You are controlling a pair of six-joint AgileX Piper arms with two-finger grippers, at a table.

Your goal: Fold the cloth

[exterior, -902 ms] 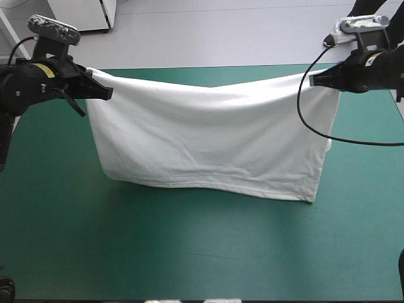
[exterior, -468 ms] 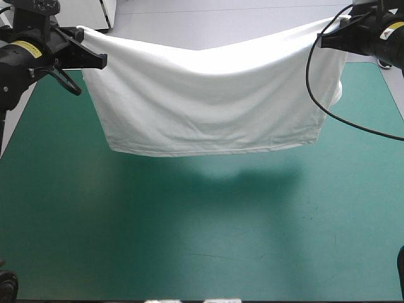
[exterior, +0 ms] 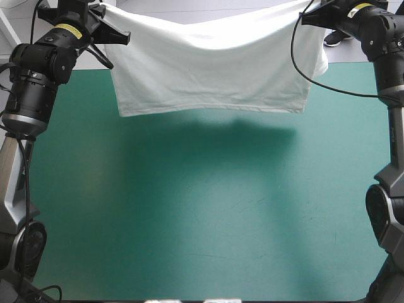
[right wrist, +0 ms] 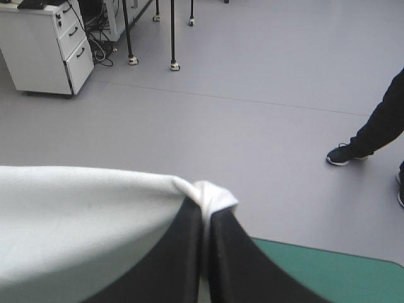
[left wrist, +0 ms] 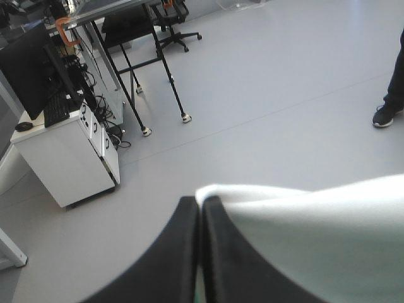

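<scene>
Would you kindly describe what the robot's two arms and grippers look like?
The left arm and right arm are jointed tubes, black near the wrist, each with a yellow band, and grey lower down. The left gripper and right gripper each have two broad, curved black fingers tapering to a point.

one white cloth, two hands, a left hand [exterior: 128,39] and a right hand [exterior: 304,20], one teal-green table [exterior: 189,214]
</scene>
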